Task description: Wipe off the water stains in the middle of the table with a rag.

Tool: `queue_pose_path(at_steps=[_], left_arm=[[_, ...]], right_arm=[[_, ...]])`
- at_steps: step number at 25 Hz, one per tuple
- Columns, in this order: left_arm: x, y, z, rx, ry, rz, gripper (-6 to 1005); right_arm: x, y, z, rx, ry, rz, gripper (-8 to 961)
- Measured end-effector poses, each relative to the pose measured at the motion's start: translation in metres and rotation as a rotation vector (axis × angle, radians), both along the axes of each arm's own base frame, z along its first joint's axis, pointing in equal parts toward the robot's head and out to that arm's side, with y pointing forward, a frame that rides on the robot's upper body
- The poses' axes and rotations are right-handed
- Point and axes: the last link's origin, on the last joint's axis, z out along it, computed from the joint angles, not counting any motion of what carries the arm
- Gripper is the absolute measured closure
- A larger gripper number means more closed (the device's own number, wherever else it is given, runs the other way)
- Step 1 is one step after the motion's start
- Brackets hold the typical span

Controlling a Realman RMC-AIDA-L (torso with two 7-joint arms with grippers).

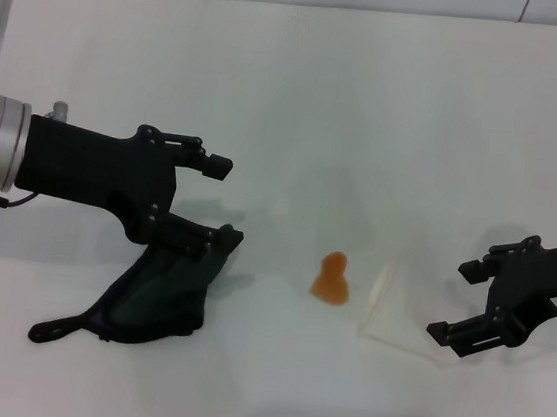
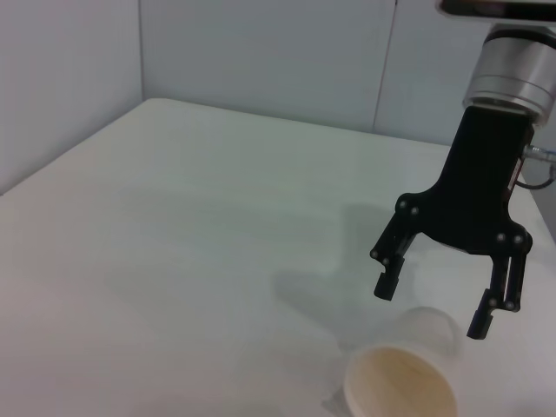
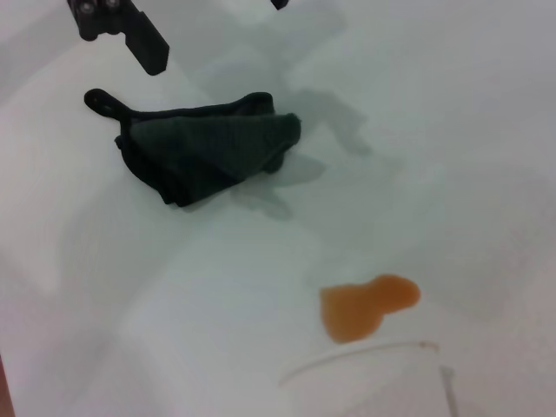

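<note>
The rag [image 1: 157, 300] is a dark green-black cloth lying crumpled on the white table [image 1: 301, 100] at the front left, with a thin tail pointing left. It also shows in the right wrist view [image 3: 204, 152]. My left gripper [image 1: 224, 202] is open just above the rag's far end and holds nothing; one of its fingers [image 3: 143, 39] shows in the right wrist view, clear of the rag. The water stains [image 1: 332, 280] are a small orange blotch right of the rag, also in the right wrist view [image 3: 365, 306]. My right gripper [image 1: 454, 301] is open and empty at the right.
A translucent white plastic cup [image 1: 397, 313] lies on its side between the orange blotch and my right gripper. In the left wrist view the cup [image 2: 400, 387] lies just below the right gripper [image 2: 432, 306]. A grey wall runs along the table's far edge.
</note>
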Motion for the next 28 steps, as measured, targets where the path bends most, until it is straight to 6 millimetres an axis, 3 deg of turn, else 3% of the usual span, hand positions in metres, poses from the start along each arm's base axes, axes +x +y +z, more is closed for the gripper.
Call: queue_pose_path(at_steps=[12,28], left_arm=[[-0.001,-0.001,0.0,0.002,-0.003,-0.001,110],[-0.002,-0.002,0.0,0.005,-0.007,-0.002,109]], right_arm=[[-0.009,-0.003,-0.011,-0.021,-0.002,0.018,100],[0.001,0.003,-0.021,-0.031,-0.029,-0.004,99]])
